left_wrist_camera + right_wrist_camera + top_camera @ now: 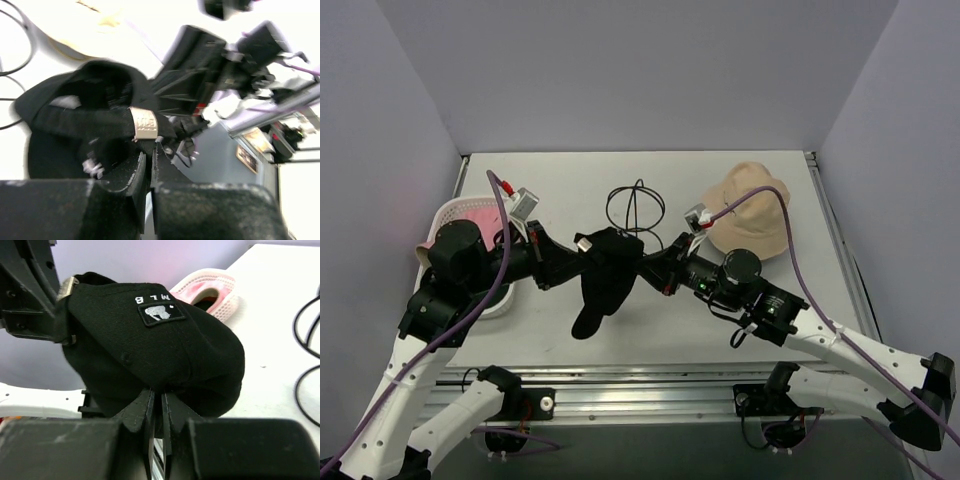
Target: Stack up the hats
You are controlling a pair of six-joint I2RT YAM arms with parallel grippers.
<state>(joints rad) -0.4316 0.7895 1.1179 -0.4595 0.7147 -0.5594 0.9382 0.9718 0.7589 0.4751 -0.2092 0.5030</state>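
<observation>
Cap [605,278] hung over the table [560,190], gripped from both sides
Left jaws pinch its strap end, right jaws its crown; I reckon that holds it spread for the beige hat [752,215].

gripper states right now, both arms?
left gripper: shut on the black cap, near its metal strap buckle.
right gripper: shut on the black cap, pinching the fabric at its lower edge.

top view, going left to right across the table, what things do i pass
white basket → black cap → beige bucket hat
</observation>
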